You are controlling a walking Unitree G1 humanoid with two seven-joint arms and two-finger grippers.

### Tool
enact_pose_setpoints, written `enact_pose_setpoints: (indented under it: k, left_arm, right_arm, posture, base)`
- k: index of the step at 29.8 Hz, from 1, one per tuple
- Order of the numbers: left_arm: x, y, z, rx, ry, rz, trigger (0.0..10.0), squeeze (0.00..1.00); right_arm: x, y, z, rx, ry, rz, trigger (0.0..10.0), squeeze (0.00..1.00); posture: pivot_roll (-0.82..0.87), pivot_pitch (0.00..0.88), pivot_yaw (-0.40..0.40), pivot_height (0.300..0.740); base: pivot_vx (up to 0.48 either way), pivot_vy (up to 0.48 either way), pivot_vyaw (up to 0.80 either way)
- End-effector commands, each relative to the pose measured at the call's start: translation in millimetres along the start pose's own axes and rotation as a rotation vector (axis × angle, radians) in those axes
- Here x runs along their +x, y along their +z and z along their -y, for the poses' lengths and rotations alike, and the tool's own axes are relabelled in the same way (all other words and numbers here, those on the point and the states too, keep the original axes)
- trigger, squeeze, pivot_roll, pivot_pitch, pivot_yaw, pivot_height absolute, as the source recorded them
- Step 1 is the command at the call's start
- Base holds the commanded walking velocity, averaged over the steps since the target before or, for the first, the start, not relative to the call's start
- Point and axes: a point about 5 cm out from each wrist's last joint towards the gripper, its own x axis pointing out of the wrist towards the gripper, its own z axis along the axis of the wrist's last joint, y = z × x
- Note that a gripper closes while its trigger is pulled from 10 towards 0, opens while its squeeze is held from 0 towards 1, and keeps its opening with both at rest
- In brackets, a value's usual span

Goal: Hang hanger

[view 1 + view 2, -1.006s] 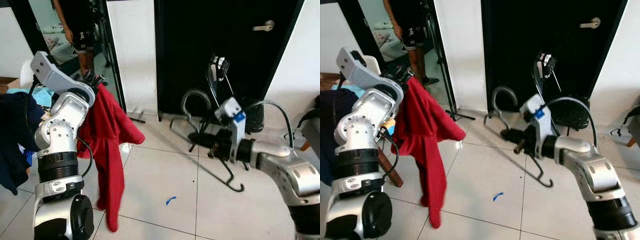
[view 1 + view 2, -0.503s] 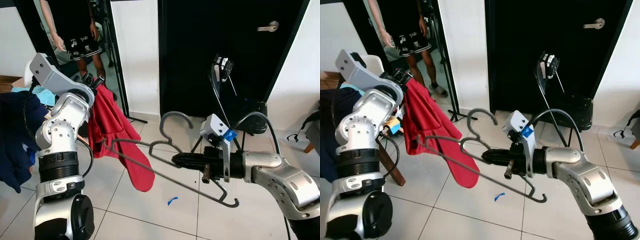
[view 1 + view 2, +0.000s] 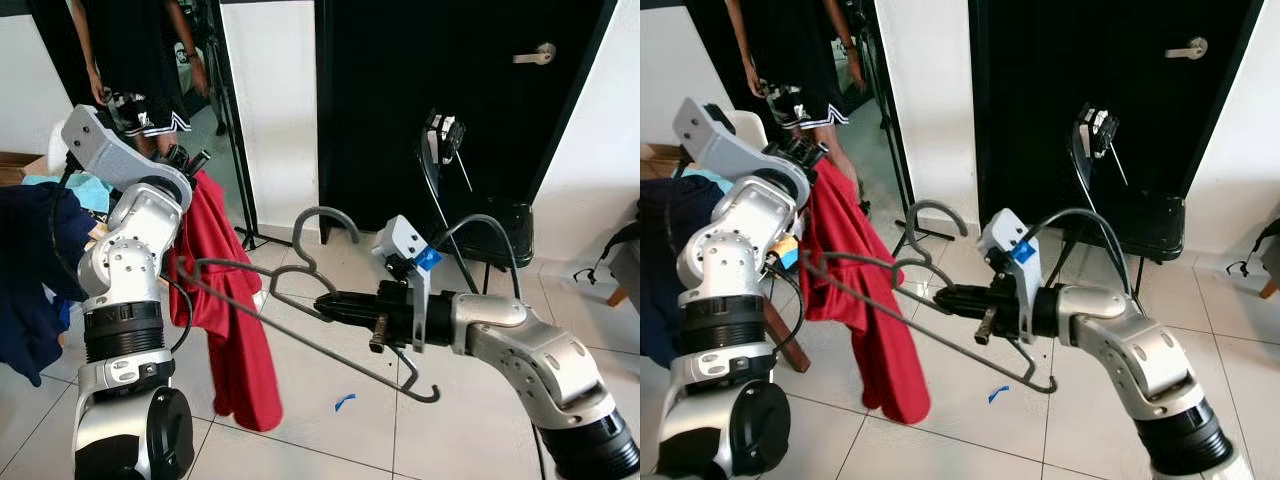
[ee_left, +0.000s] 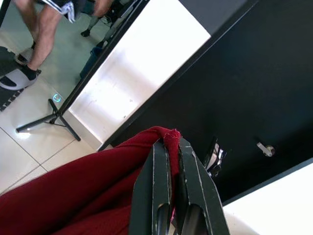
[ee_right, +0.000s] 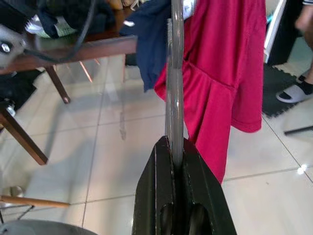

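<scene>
Red garment point(image 3: 232, 310) pinched by left hand point(image 4: 171, 147) — right hand point(image 3: 325, 303) (clenched) grips hanger point(image 3: 300, 330).

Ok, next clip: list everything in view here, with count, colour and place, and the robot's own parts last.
hanger: one, dark grey wire, held out level between the two arms, one end reaching the garment
red garment: one, red, hanging from the left gripper down toward the floor
dark blue clothing: one heap, navy, far left edge
door: one, black with a silver handle, straight ahead
folding chair: one, black, in front of the door
tripod legs: one set, black, by the white wall
blue scrap: one, blue, on the tiled floor
person: one, legs and dark shorts, top left
left gripper: shut on the red garment, raised
right gripper: shut on the hanger, reaching leftward
</scene>
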Motion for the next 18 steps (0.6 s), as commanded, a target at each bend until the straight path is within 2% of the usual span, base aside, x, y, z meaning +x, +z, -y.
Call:
enact_pose_setpoints:
  k: [1,11,18]
  left_arm:
    - [-0.7,4.0,7.5,-0.01,-0.015,0.03,10.0,0.0]
    - [-2.4,-0.2,9.9,-0.023,-0.016,0.024,10.0,0.0]
    - [-3.8,1.2,6.7,-0.023,-0.003,0.032,10.0,0.0]
  right_arm:
    - [2.8,5.2,-1.6,-0.007,0.009,0.015,10.0,0.0]
    - [6.4,6.4,6.3,0.003,-0.053,0.016,10.0,0.0]
    - [-1.8,9.7,24.4,0.019,-0.181,0.026,10.0,0.0]
  posture:
    - [-0.04,0.0,0.061,0.74]
    - [-0.03,0.0,0.058,0.74]
    - [-0.04,0.0,0.057,0.74]
  base:
    - [0.0,0.0,0.0]
    - [0.0,0.0,0.0]
    - [0.0,0.0,0.0]
